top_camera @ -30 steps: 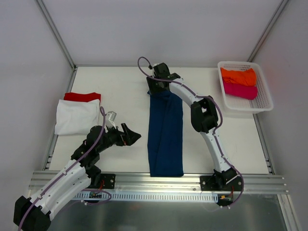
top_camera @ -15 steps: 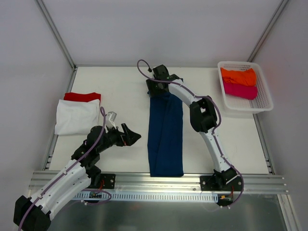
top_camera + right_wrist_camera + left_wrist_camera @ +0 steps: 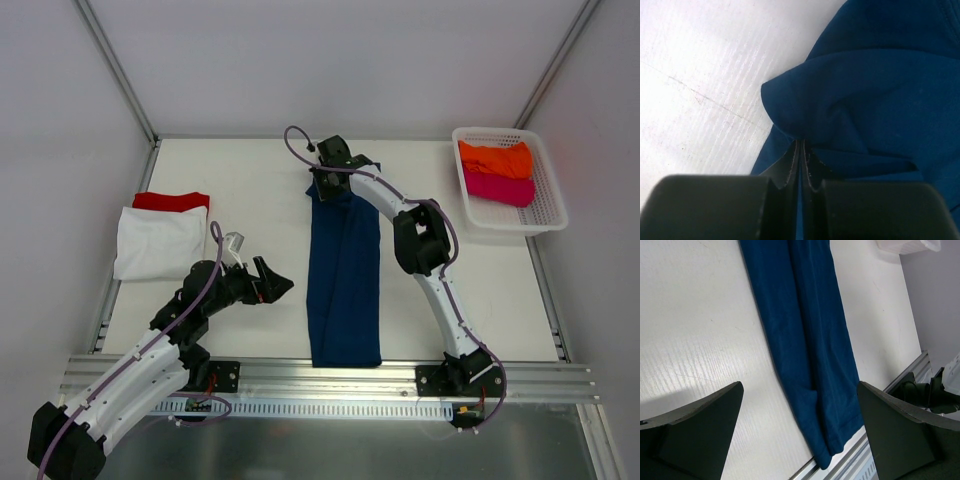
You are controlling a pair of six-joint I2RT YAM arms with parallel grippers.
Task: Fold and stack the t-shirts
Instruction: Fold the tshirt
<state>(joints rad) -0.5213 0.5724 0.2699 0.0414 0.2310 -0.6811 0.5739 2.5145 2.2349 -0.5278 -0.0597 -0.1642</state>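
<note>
Red t-shirt [image 3: 172,200] mostly under white t-shirt [image 3: 160,243]

navy tee [image 3: 345,280]: folded lengthwise into a long, narrow strip, flat on the table [image 3: 260,180], running from the near edge to the far middle; its far end is bunched into a raised fold pinched in the right gripper [image 3: 799,150]
white tee [image 3: 160,243]: folded rectangle at the left side, lying on the red one
red tee [image 3: 170,200]: folded, showing only past the white tee's far edge
orange tee [image 3: 495,158]: bundled at the far end of the basket [image 3: 553,210]
magenta tee [image 3: 498,187]: bundled, touching the orange tee's near side
</note>
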